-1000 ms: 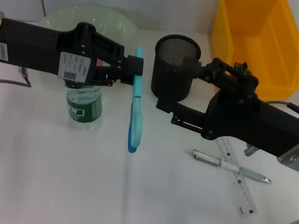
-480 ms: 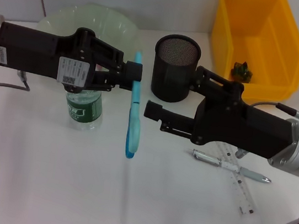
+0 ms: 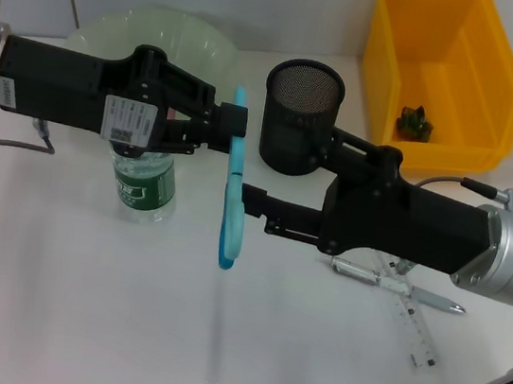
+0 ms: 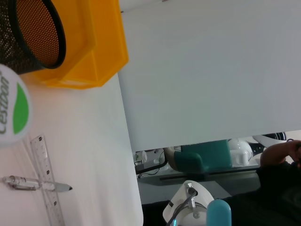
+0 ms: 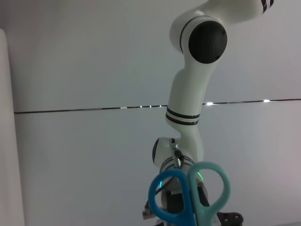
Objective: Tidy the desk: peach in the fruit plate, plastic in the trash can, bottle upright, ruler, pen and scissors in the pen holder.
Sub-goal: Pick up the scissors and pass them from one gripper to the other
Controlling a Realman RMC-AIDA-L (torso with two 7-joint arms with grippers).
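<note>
The left claw (image 3: 233, 136) grips the blue scissors (image 3: 234, 189) above the surface (image 3: 79, 301), beside the pen holder (image 3: 301, 114), while the right claw (image 3: 248, 200), fingers parted, sits just beside their handles.

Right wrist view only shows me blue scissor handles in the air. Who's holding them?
Observer: The left gripper pinches the scissors near the blade end, so the handles stick out level.
Operator: Where's my right gripper?
Observer: The right gripper is close beside the scissors, level with the left gripper.
Operator: And where's the pen holder?
Observer: The pen holder stands upright behind the right gripper, next to the yellow bin.
</note>
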